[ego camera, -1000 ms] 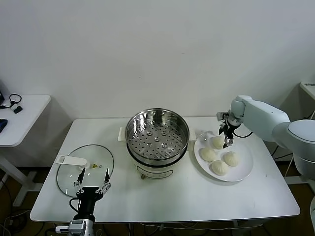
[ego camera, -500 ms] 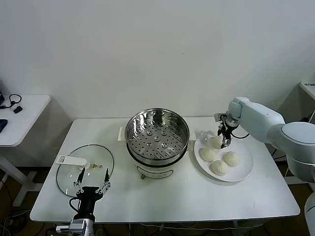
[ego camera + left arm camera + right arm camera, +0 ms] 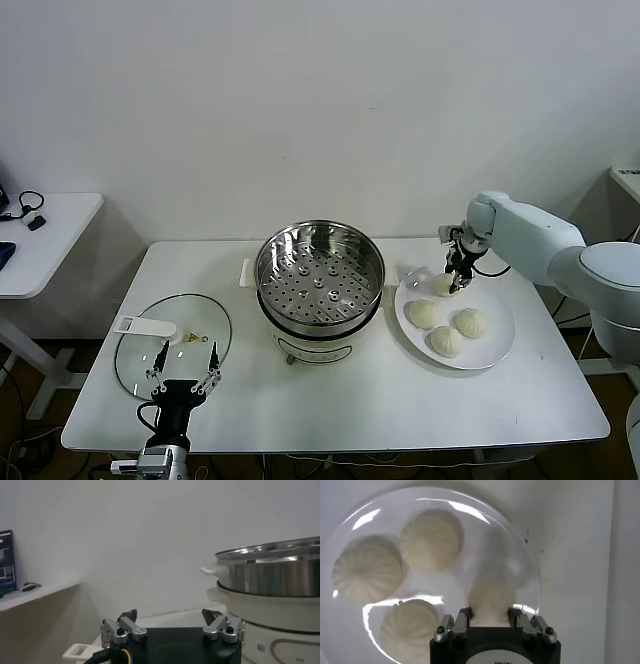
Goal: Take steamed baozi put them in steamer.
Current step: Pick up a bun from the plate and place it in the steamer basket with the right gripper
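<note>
Right gripper [image 3: 455, 283]: clamped on bun [image 3: 442, 285] at plate's [image 3: 500, 345] far edge. Steamer [image 3: 319, 268] at 9 o'clock, near. Left gripper [image 3: 186, 372]: open, parked beside lid [image 3: 135, 358].

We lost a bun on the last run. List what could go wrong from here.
1. The right gripper pinches the soft baozi at its sides; it may squash or slip during the lift.
2. The other three baozi sit close together on the same plate, so a sideways pull might nudge them.
3. The steamer has a raised rim; a low carry could clip it.
</note>
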{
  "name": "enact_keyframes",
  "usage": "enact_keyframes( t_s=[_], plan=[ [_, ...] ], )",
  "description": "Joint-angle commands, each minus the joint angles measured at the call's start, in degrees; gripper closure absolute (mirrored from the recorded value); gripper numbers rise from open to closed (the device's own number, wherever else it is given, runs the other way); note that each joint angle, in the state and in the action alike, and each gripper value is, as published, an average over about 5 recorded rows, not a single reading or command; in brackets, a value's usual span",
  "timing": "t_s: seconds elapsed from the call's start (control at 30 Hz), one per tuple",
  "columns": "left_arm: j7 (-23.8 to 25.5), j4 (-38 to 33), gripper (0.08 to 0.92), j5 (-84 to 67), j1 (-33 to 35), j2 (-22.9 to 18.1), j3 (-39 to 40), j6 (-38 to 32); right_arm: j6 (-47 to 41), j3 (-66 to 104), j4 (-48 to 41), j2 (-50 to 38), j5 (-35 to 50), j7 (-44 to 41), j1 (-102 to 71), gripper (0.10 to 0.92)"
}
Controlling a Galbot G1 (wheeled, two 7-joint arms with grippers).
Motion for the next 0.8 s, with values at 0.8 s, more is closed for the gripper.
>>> enact_keyframes(
  t_s=[0.8],
  plan=[
    [-1.12,0.15,0.177,0.23,-0.21,0.26,0.16,0.37,44.15,-21.29,22.85,4.36,10.45,11.07,33.82,0.483]
  ],
)
